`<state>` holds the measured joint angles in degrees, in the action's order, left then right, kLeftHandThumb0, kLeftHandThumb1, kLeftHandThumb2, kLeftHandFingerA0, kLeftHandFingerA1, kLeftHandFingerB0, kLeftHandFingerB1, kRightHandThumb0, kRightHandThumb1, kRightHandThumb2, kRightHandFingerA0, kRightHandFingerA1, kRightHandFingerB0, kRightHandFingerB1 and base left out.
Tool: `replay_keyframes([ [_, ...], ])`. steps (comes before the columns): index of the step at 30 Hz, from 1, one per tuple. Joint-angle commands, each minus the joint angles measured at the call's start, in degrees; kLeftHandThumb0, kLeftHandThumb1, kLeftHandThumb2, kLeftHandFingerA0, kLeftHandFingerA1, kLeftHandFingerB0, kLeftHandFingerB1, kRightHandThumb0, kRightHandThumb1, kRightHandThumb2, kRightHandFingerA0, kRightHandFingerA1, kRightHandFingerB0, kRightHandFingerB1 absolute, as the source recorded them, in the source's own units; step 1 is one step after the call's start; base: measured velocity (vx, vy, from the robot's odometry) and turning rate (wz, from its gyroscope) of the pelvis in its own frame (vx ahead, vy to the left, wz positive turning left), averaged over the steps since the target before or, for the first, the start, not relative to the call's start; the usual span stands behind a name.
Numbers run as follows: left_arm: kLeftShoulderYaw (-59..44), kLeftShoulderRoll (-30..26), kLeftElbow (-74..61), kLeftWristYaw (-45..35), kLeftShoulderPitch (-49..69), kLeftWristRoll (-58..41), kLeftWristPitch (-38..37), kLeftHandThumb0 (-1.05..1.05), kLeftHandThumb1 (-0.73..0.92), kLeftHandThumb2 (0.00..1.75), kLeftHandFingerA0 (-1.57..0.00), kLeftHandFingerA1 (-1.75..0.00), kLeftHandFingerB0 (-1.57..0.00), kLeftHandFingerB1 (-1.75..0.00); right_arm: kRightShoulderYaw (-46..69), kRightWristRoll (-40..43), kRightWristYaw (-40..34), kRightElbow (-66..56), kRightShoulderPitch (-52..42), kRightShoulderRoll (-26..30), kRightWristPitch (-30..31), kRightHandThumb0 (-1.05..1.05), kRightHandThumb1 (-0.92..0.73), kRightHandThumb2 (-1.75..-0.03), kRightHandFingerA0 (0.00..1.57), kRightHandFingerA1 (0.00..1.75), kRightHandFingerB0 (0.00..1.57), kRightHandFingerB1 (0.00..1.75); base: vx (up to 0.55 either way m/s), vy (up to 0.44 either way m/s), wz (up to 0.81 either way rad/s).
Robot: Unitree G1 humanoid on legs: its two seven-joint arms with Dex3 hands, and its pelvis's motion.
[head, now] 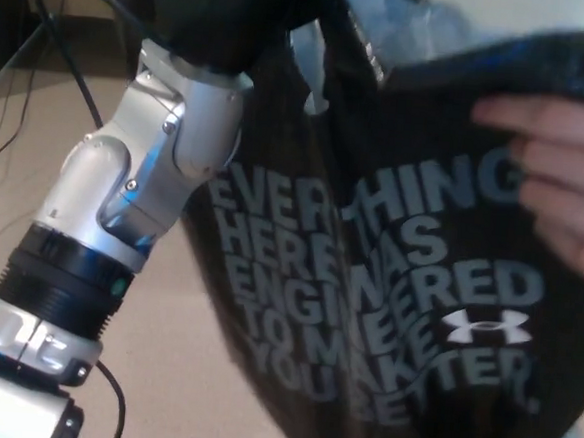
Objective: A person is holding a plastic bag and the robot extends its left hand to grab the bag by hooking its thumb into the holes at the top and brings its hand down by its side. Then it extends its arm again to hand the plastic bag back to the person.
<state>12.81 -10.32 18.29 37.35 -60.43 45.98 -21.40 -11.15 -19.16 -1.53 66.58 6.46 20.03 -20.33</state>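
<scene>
The black plastic bag (pixel 407 287) fills most of the head view, from centre to the right edge and down to the bottom. Pale block lettering and a white logo cover its front face. The bag hangs suspended, its upper part bunched and creased near the top of the picture, with a lighter translucent patch showing at the top centre.

The left arm (pixel 122 207) rises from the bottom left corner toward the top centre: black and silver cuff low down, silver wrist housing above it, angled up and to the right. It sits just left of the bag and touches its left edge.

The left hand (pixel 221 19) shows as a dark mass at the top edge, directly above the silver wrist and against the bag's top. It is cropped and dark; cannot tell how the fingers are set, or whether the thumb is through a handle hole.

A person's hand (pixel 560 183) enters from the right edge, fingers laid flat against the bag's upper right face.

A thin black cable (pixel 72 73) loops over the beige floor (pixel 15 160) on the left.

The right hand is out of view.
</scene>
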Motion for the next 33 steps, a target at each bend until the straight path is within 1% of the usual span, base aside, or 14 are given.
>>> replay_keyframes([
  [1, -0.19, -0.8, -1.1, 0.05, -1.53, -0.24, -0.52, -0.12, 0.66, 0.74, -0.9, -1.66, -0.68, -1.34, -0.26, -0.23, 0.33, 0.52, 0.5, 0.52, 0.99, -0.41, -0.73, -0.62, 0.7, 0.61, 0.61, 0.42, 0.0, 0.0, 0.0],
  [5, -0.48, -0.25, -4.48, -4.92, -0.21, -0.92, 3.41, -0.17, 0.71, 0.67, -0.88, -1.66, -0.69, -1.13, -0.46, -0.37, 0.4, 0.53, 0.79, 0.59, 1.05, -0.41, -0.73, -0.62, 0.7, 0.6, 0.6, 0.42, 0.0, 0.0, 0.0],
  [6, -0.58, 0.43, -7.36, -10.58, 0.87, -2.13, 7.49, -0.33, 0.64, 0.59, -0.81, -0.72, -0.58, -0.39, -0.65, -0.59, 0.29, 0.49, 1.01, 0.57, 1.24, -0.41, -0.73, -0.62, 0.7, 0.54, 0.6, 0.41, 0.0, 0.0, 0.0],
  [7, -0.62, 0.74, -8.67, -13.07, 1.37, -2.65, 9.31, -0.33, 0.64, 0.59, -0.81, -0.72, -0.58, -0.39, -0.73, -0.69, 0.24, 0.48, 1.1, 0.56, 1.33, -0.41, -0.73, -0.62, 0.7, 0.54, 0.6, 0.41, 0.0, 0.0, 0.0],
  [8, -0.42, 0.76, -9.75, -15.41, 1.84, -2.64, 10.86, -0.65, 0.38, 0.68, -0.33, -0.45, -0.2, -0.36, -0.72, -0.68, 0.24, 0.53, 1.17, 0.56, 1.4, -0.41, -0.73, -0.62, 0.69, 0.49, 0.59, 0.41, 0.0, 0.0, 0.0],
  [9, -0.16, 0.78, -10.92, -18.2, 2.37, -2.62, 12.66, -0.65, 0.38, 0.68, -0.33, -0.45, -0.2, -0.36, -0.71, -0.66, 0.26, 0.6, 1.24, 0.55, 1.5, -0.41, -0.73, -0.62, 0.69, 0.49, 0.59, 0.41, 0.0, 0.0, 0.0],
  [10, 0.54, 0.71, -14.3, -27.62, 4.21, -4.07, 18.33, -0.72, 0.51, 0.57, -0.07, -0.28, 0.0, -0.22, -0.78, -0.66, 0.43, 0.3, 0.97, 0.61, 1.39, -0.4, -0.74, -0.62, 0.69, 0.51, 0.58, 0.41, 0.0, 0.0, 0.0],
  [11, 0.96, 0.26, -15.54, -31.28, 4.72, -4.66, 19.87, -0.8, 0.46, 0.83, 0.0, -0.01, 0.0, 0.0, -0.81, -0.7, 0.35, 0.41, 1.01, 0.55, 1.42, -0.41, -0.73, -0.62, 0.69, 0.55, 0.57, 0.41, 0.0, 0.0, 0.0],
  [16, 2.09, -1.17, -19.16, -40.97, 6.75, -8.07, 22.04, -0.75, 0.43, 0.83, 0.0, 0.0, 0.0, 0.0, -0.94, -0.78, 0.31, 0.59, 0.85, 0.57, 1.11, -0.41, -0.73, -0.62, 0.67, 0.48, 0.55, 0.4, 0.0, 0.0, 0.0],
  [17, 2.49, -1.51, -20.16, -43.03, 7.2, -7.95, 22.98, -0.89, 0.47, 0.6, 0.0, 0.0, 0.0, 0.0, -1.03, -0.83, 0.42, 0.51, 0.62, 0.7, 0.74, -0.41, -0.74, -0.62, 0.68, 0.52, 0.58, 0.41, 0.0, 0.0, 0.0],
  [18, 2.8, -1.76, -20.97, -44.83, 7.73, -8.53, 23.6, -0.88, 0.47, 0.56, 0.0, 0.0, 0.0, 0.0, -1.12, -0.89, 0.42, 0.37, 0.41, 0.79, 0.52, -0.42, -0.73, -0.62, 0.69, 0.56, 0.61, 0.43, 0.0, 0.0, 0.0],
  [31, 4.13, -6.98, -29.06, -57.1, 14.61, -9.96, 26.52, -0.89, 0.47, 0.55, 0.0, 0.0, 0.0, 0.0, -1.74, -1.08, 0.58, 0.27, -0.9, 0.09, 0.13, -0.41, -0.73, -0.63, 0.67, 0.5, 0.59, 0.42, 0.0, 0.0, 0.0],
  [32, 3.84, -7.44, -28.98, -57.08, 15.17, -10.59, 26.04, -0.74, 0.41, 0.84, 0.0, 0.0, 0.0, 0.0, -1.79, -1.09, 0.64, 0.32, -0.73, 0.0, 0.34, -0.41, -0.73, -0.62, 0.67, 0.53, 0.59, 0.42, 0.0, 0.0, 0.0],
  [33, 3.47, -7.84, -28.75, -57.02, 15.65, -11.32, 25.53, -0.74, 0.41, 0.84, 0.0, 0.0, 0.0, 0.0, -1.83, -1.11, 0.64, 0.38, -0.39, -0.12, 0.71, -0.41, -0.73, -0.62, 0.67, 0.53, 0.59, 0.42, 0.0, 0.0, 0.0],
])
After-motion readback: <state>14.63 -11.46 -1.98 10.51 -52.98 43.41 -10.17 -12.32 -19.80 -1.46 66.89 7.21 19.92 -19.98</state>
